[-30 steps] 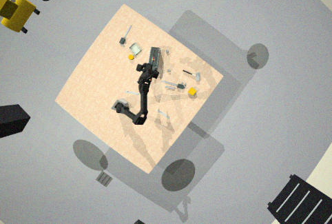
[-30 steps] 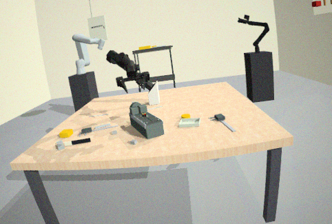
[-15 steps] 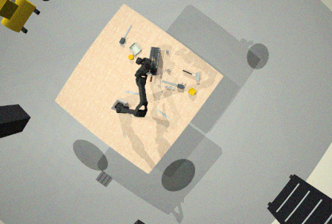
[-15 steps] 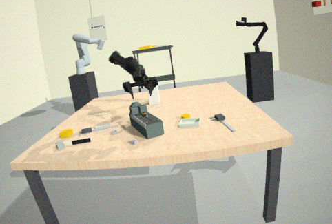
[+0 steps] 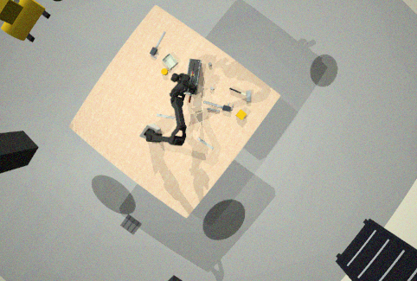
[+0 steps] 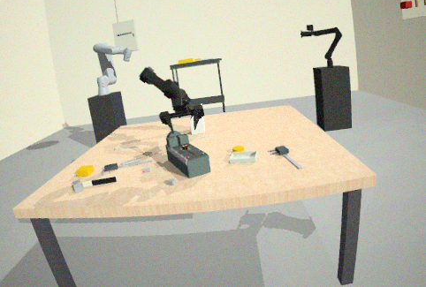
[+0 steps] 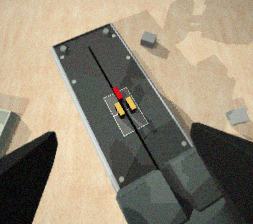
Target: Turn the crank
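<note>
The dark green machine (image 6: 189, 163) (image 7: 89, 82) stands on the table, its slotted top in the wrist view. The red pointer (image 7: 117, 93) sits in the slot just beyond the two brass marks, the left mark (image 7: 119, 109) and the right mark (image 7: 131, 103), toward the far end and not level with them. The crank's red-brown handle (image 5: 189, 98) sticks out at the machine's near end in the top view; it is out of the wrist view. My gripper (image 6: 184, 130) (image 7: 125, 133) is open and empty, above the machine's raised housing, its fingers spread either side.
A pale tray (image 5: 170, 61) (image 6: 243, 158) and yellow disc (image 5: 164, 72) (image 6: 238, 148) lie on one side of the machine. Two small grey blocks, one nearer (image 6: 171, 182) and one farther (image 6: 146, 169), a hammer (image 5: 248, 96) and a yellow block (image 5: 240, 114) lie on the other.
</note>
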Robot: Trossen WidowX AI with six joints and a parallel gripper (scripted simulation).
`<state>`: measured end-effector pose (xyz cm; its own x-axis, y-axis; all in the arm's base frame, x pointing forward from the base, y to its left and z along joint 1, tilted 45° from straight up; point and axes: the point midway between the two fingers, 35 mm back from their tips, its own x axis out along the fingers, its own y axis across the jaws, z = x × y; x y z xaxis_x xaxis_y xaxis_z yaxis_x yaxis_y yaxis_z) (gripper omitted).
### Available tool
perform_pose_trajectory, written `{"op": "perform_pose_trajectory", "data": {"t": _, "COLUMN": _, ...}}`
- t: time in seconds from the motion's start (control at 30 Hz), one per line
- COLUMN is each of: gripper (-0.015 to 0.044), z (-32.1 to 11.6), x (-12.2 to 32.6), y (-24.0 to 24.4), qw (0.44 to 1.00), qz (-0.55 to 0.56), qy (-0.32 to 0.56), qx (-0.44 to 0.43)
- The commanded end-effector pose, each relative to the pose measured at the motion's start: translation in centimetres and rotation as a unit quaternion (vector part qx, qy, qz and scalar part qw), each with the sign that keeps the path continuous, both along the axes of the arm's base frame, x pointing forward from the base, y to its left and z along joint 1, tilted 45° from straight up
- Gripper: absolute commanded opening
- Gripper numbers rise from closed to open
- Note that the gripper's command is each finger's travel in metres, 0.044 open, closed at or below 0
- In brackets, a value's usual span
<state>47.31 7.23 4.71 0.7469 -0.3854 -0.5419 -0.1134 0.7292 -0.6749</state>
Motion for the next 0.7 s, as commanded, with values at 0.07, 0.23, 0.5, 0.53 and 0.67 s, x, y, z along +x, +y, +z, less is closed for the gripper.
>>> {"op": "perform_pose_trajectory", "data": {"t": 0.07, "gripper": 0.044, "z": 0.0, "x": 0.0, "y": 0.1, "qw": 1.0, "qz": 0.004, "qy": 0.0, "qx": 0.0}}
{"op": "perform_pose_trajectory", "data": {"t": 0.23, "gripper": 0.044, "z": 1.7, "x": 0.0, "y": 1.8, "qw": 1.0, "qz": 0.002, "qy": 0.0, "qx": 0.001}}
{"op": "perform_pose_trajectory", "data": {"t": 0.5, "gripper": 0.044, "z": 4.6, "x": -0.8, "y": 3.6, "qw": 1.0, "qz": 0.008, "qy": 0.009, "qx": -0.002}}
{"op": "perform_pose_trajectory", "data": {"t": 0.53, "gripper": 0.044, "z": 5.0, "x": -1.1, "y": 3.3, "qw": 1.0, "qz": 0.014, "qy": 0.015, "qx": -0.004}}
{"op": "perform_pose_trajectory", "data": {"t": 0.67, "gripper": 0.044, "z": 6.2, "x": -2.4, "y": 1.9, "qw": 0.998, "qz": 0.037, "qy": 0.041, "qx": -0.012}}
